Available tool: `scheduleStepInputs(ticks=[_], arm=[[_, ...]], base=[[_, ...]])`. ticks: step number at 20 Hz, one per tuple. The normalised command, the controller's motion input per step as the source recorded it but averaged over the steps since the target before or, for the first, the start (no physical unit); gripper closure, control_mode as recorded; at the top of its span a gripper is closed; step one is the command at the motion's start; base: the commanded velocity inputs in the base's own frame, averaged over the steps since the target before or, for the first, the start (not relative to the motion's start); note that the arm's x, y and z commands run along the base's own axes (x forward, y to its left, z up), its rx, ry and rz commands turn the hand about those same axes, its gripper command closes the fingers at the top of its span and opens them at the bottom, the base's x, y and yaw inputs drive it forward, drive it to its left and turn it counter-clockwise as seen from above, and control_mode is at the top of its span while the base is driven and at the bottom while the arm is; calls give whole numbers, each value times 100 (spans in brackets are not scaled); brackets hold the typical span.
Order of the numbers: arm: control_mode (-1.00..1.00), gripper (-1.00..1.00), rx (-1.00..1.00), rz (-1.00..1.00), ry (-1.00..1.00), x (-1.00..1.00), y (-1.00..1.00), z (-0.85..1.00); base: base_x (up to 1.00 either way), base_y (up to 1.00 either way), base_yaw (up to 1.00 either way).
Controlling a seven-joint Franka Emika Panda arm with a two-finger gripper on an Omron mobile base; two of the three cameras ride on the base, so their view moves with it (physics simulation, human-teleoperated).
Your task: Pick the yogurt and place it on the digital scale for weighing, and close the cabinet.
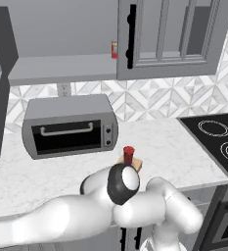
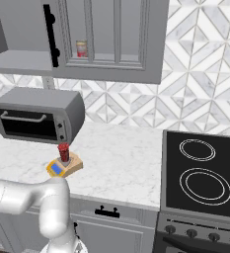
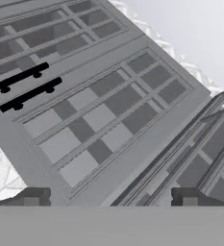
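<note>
Yogurt (image 2: 63, 151) upright on digital scale (image 2: 64, 166) on counter (image 2: 121, 163); tool (image 3: 111, 198) released, empty, facing cabinet (image 3: 108, 110). Best pushed flat against open door's outer edge.

- The arm covers most of the digital scale (image 1: 136, 163) in the left base view.
- The toaster oven (image 2: 37, 115) is whole near the right base view's left edge.

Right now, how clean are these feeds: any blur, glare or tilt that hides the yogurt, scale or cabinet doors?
Left base view: sharp, evenly lit, but the arm hides most of the digital scale under the yogurt. Right base view: clear, no glare, yogurt on scale unobstructed. Hand view: rolled askew; cabinet panels legible, washed-out white at top right.
</note>
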Motion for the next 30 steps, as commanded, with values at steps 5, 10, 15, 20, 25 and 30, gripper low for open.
scheduleStepInputs(ticks=[5,10,15,20,25,30], arm=[[-100,-100,16,-35,1,-16,-21,-23],[-100,-100,-3,-45,31,21,-1,-87],[-100,-100,5,-24,9,97,-15,-2],[-100,-100,17,-15,7,58,-61,-17],[-100,-100,18,-10,21,87,-78,-14],[-100,-100,31,-4,22,100,-100,0]], base=[[0,0,0],[0,0,0],[0,0,0],[0,0,0],[0,0,0],[0,0,0]])
